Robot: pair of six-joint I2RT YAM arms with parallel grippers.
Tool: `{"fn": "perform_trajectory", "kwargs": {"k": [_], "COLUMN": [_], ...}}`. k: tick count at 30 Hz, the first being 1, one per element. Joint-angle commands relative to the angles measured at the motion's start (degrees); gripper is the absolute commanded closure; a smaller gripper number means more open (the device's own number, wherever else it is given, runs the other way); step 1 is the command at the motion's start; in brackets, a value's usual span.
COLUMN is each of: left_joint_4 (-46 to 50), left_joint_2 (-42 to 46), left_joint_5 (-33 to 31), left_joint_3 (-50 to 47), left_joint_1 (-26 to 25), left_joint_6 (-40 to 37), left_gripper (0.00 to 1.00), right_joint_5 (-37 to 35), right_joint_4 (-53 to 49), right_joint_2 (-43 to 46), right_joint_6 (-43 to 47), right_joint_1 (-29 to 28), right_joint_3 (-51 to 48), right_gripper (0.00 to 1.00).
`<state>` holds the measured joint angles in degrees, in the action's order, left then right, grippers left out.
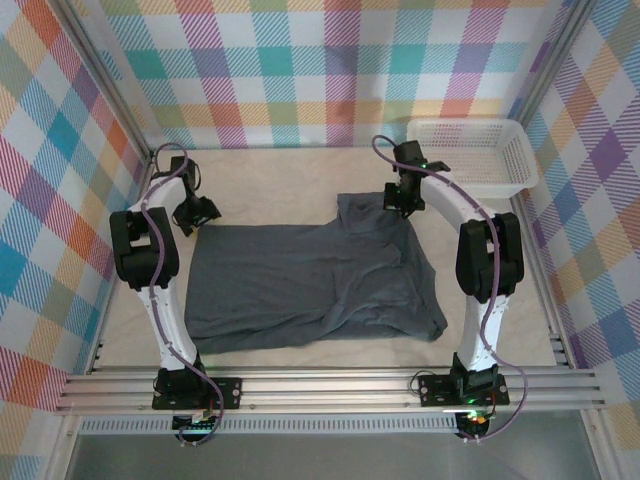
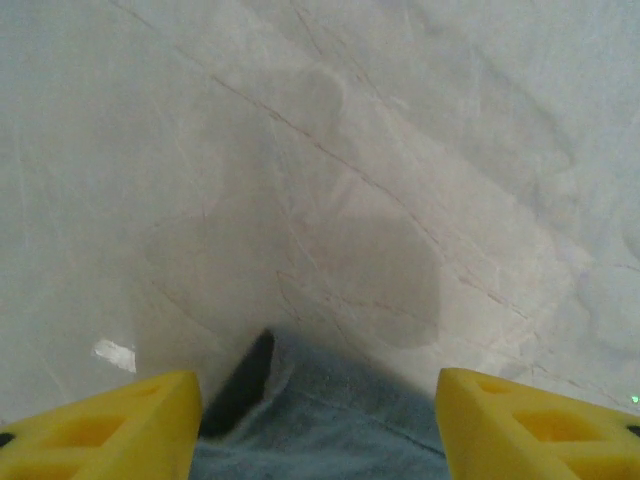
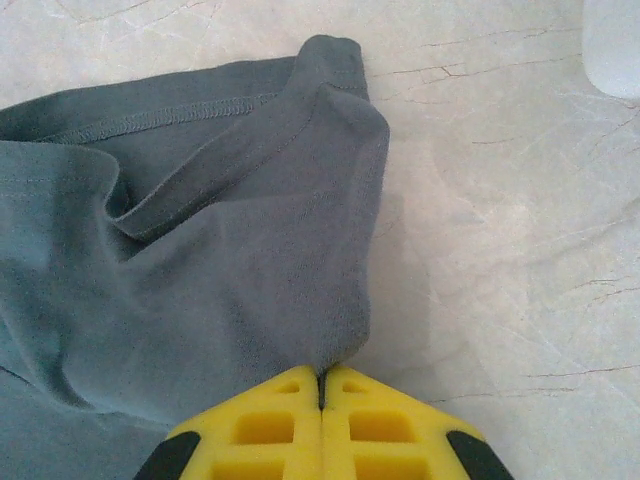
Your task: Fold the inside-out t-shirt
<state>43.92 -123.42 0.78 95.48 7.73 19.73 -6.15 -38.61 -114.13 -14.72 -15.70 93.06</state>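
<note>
Robot lab cell, aluminium frame (image 1: 330,385), plaid backdrop walls (image 1: 330,60)

No writing can be read in any view — no label, brand, number or sign is legible.
</note>
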Motion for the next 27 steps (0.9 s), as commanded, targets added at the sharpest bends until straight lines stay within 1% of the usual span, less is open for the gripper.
{"fn": "perform_trajectory", "kwargs": {"k": [1,4,5,7,9,10,13,16,17,20,22,27], "left_joint_4": [3.47,3.6,3.92,4.24,4.7,4.94,5.6,5.43,5.11,3.48,3.16,3.34], "left_joint_2": [-2.08,-4.03,-4.8,-5.56,-5.53,-5.24,-2.51,0.74,1.93,4.64,6.18,12.97], "left_joint_5": [0.01,1.67,2.13,2.59,2.72,2.45,0.86,0.8,0.96,4.8,6.37,4.58], "left_joint_3": [2.37,3.61,4.12,4.7,5.06,5.2,5.03,3.11,2.26,-0.21,-1.39,-5.07], "left_joint_1": [0.97,1.06,1.06,1.05,1.11,1.23,2.32,4.1,4.09,3.51,3.36,4.51], "left_joint_6": [-1.44,-1.8,-1.94,-2.14,-2.45,-2.44,-2.32,-2.03,-1.98,-1.16,-0.57,1.63], "left_gripper": [0.42,0.5,0.55,0.72,0.93,1.0,1.0,1.0,1.0,1.0,1.0,1.0], "right_joint_5": [1.64,2.27,2.24,1.97,0.83,0.16,-0.5,2.11,2.87,5.5,5.51,4.47], "right_joint_4": [-0.28,-0.53,-0.62,-0.75,-0.92,-1.23,-2.08,-0.05,0.7,-0.14,-1.18,-1.14], "right_joint_2": [0.77,0.4,0.35,0.22,0.13,0.05,0.28,1.91,2.06,0.31,0.08,4.58], "right_joint_6": [-0.62,-1.22,-1.61,-2.21,-2.91,-3.21,-4.45,-5.32,-5.05,-4.85,-5.29,-4.84], "right_joint_1": [0.14,0.11,0.13,0.11,0.23,0.36,2.01,4.53,4.71,4.63,4.63,4.73], "right_joint_3": [-0.33,-0.24,-0.24,-0.33,-0.18,0.01,0.34,-1.99,-2.51,-1.14,-0.33,-1.5], "right_gripper": [1.0,1.0,1.0,1.0,1.0,1.0,1.0,1.0,1.0,1.0,1.0,1.0]}}
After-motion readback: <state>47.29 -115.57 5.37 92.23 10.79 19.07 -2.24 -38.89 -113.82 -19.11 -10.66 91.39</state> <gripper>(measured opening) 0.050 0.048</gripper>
